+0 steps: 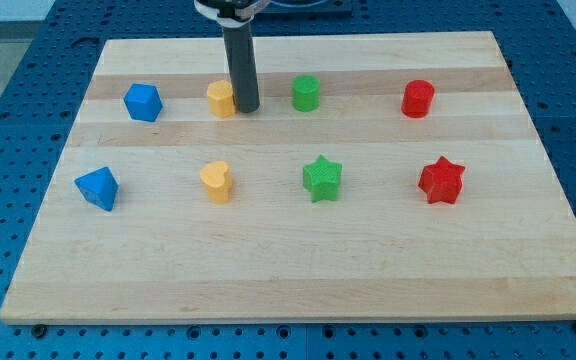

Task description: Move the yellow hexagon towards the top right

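The yellow hexagon (220, 99) sits in the upper row of the wooden board (298, 260), left of centre. My dark rod comes down from the view's top, and my tip (245, 106) stands right against the hexagon's right side, touching or nearly so. The rod hides part of the hexagon's right edge.
In the upper row are a blue cube, a green cylinder (306, 93) just right of my tip, and a red cylinder (418, 99). In the lower row are a blue block (98, 188), a yellow heart (216, 181), a green star (321, 178) and a red star (441, 180).
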You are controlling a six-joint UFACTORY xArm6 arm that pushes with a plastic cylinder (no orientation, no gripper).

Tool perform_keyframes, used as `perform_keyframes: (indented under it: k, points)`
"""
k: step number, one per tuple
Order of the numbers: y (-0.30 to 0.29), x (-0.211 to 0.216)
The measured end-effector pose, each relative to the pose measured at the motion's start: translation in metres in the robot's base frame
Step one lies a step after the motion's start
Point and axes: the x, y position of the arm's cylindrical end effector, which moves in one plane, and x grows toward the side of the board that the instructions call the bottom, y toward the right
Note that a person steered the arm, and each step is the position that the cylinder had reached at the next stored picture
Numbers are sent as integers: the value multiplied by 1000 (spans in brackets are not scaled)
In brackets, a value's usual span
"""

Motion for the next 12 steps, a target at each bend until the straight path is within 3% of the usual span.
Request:
perform_keyframes:
  k: [1, 2, 3, 5, 7, 10, 12]
  points:
    - [-14, 36]
    - [-59, 34]
    - [-72, 1]
    - [17, -27]
    - [36, -37]
    - [176, -94]
    - [130, -89]
